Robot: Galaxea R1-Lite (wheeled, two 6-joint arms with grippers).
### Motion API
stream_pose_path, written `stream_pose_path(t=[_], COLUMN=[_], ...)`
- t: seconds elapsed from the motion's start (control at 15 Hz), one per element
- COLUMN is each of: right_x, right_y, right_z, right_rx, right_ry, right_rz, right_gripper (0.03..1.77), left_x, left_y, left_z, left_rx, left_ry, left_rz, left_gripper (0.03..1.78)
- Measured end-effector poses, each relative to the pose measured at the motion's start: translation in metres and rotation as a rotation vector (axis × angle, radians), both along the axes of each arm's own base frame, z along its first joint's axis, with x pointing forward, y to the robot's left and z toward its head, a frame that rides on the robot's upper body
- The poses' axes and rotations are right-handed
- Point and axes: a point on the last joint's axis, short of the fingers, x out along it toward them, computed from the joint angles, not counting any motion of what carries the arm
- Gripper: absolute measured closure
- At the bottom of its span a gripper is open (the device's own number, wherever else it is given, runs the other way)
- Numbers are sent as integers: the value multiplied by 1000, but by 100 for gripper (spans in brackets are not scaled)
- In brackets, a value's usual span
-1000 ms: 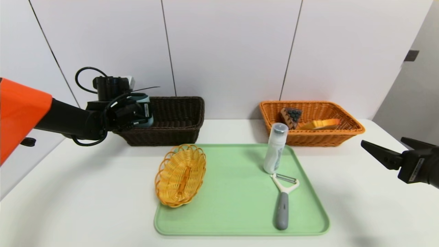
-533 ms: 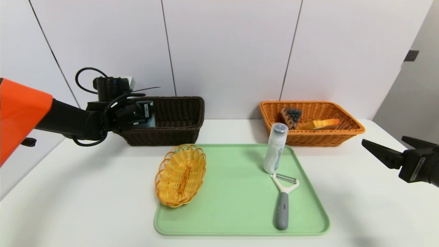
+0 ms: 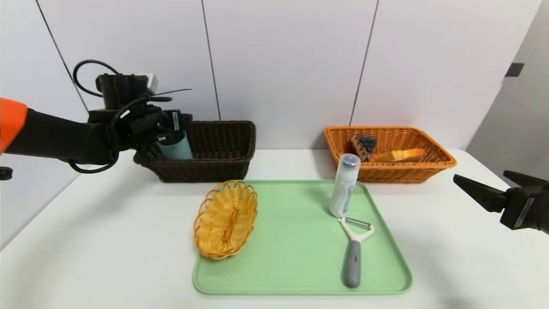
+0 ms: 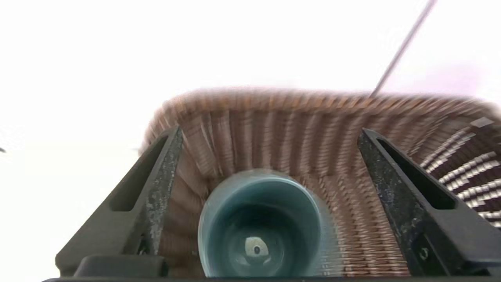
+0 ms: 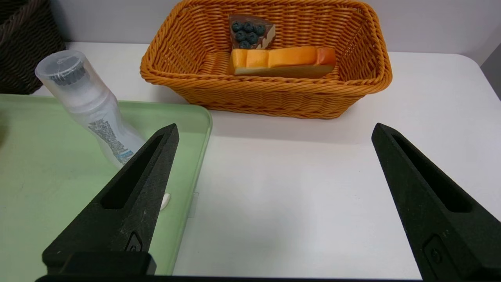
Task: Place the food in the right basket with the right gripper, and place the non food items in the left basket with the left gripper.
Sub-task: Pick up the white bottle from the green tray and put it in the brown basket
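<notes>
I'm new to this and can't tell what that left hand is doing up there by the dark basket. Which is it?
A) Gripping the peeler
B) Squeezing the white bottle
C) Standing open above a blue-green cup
C: the left hand has its two fingers spread wide, with the blue-green cup sitting in the dark basket below, ungripped.

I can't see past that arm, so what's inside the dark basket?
A blue-green cup in the dark basket; the left gripper is open around it. The arm hides the rest.
</notes>
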Motion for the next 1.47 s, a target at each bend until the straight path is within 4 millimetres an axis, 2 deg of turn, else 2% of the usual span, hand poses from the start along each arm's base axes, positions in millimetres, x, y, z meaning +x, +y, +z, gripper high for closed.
stream_pose_path(t=[0.2,0.4,0.6,0.73,0.87,1.07,1.47], right_x=[0,1,1,1,1,1,4], right_y=[0,0,0,0,0,0,0], right_z=[0,1,2,1,1,1,-2], right_rx=[2,3,4,5,5,4,7], right_ry=[1,-1,-2,1,0,1,20], right_rz=[-1,0,1,1,-1,-1,1], right_gripper=[10,10,10,10,10,10,10], left_x=[-27,-64,-104,-123,-136,-156,-213], left_y=[-3,-14,-31,-38,-44,-58,-105], left_z=[38,71,93,104,108,103,70], left_rx=[23,18,12,4,-6,-21,-75], left_ry=[-63,-78,-61,-83,-96,-62,75], left_rz=[-19,-67,-147,-184,-214,-284,-540], left_gripper=[18,16,14,14,14,13,12])
